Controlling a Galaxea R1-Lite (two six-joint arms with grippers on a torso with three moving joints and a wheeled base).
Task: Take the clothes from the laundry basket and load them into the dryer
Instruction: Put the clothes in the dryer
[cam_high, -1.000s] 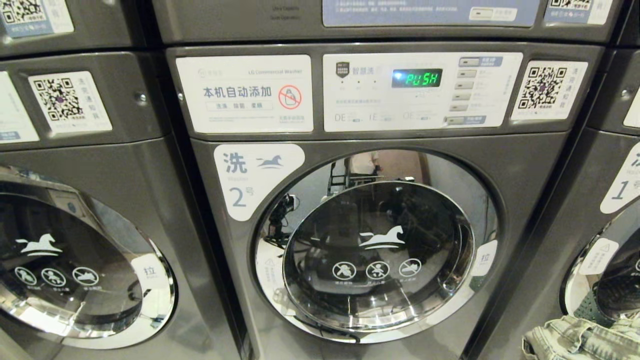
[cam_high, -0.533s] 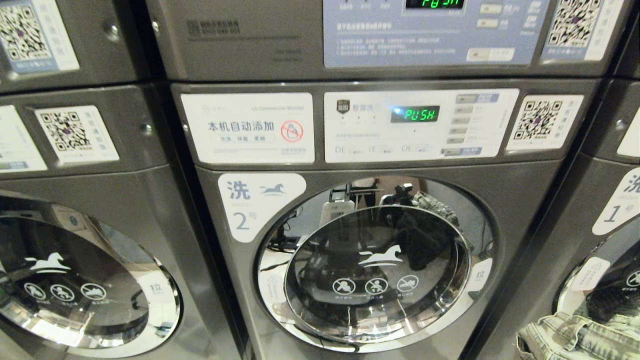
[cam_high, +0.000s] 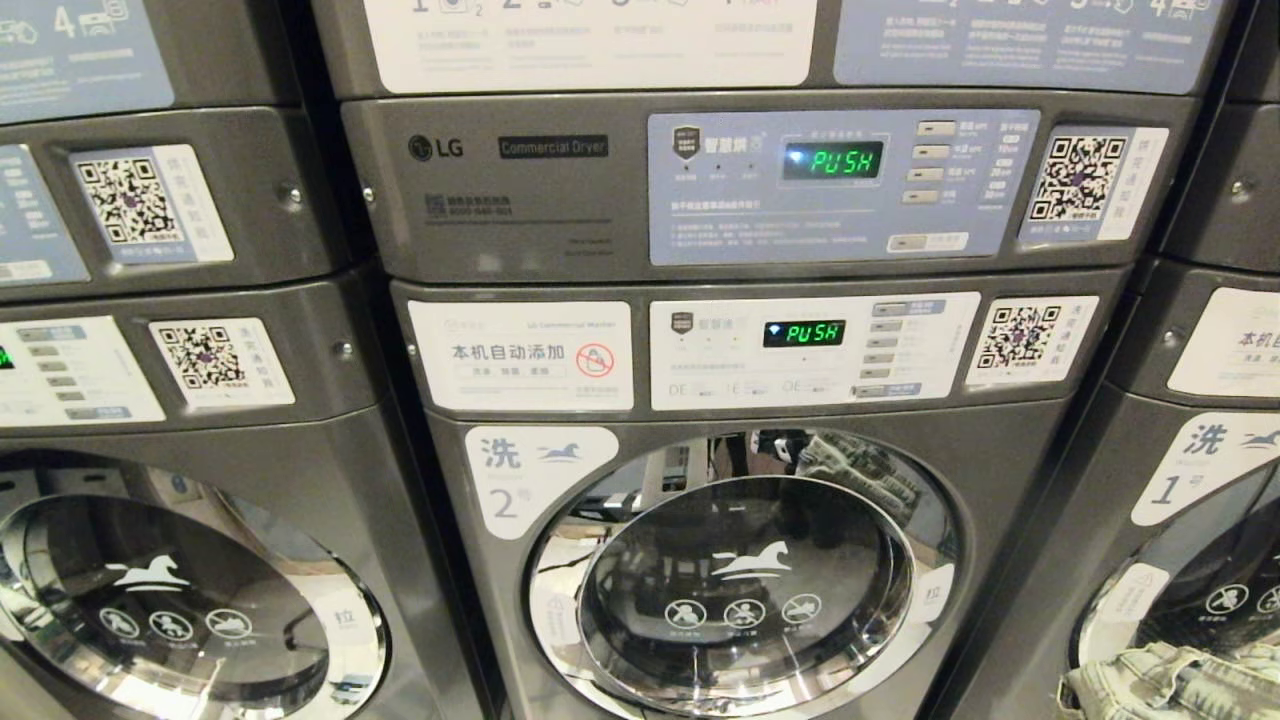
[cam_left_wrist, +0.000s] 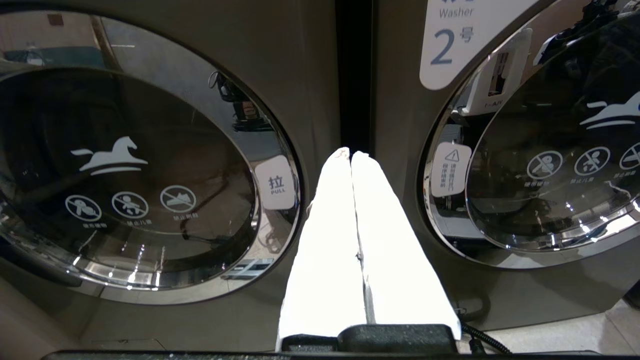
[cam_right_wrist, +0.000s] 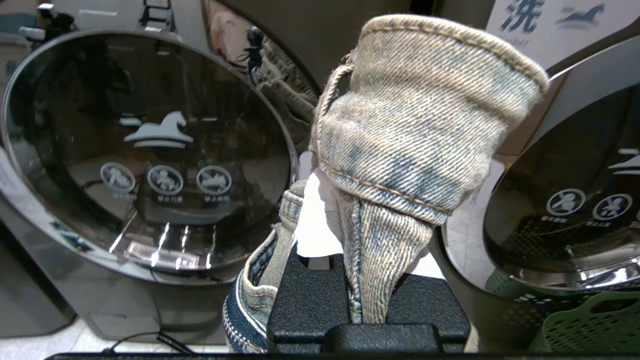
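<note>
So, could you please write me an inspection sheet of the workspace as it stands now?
Surface: pale floor under the machines.
Job's things: jeans held up before the washers; dryer panel above washer 2, display reads PUSH; washer door closed; green basket low beside the right-hand washer.
Clutter: nothing seen.
Grippers: right tool shut on the jeans; left tool shut, empty, pointing at the gap between two washers.
Cables: black cable on the floor.
Surroundings: washers on either side, QR stickers.
</note>
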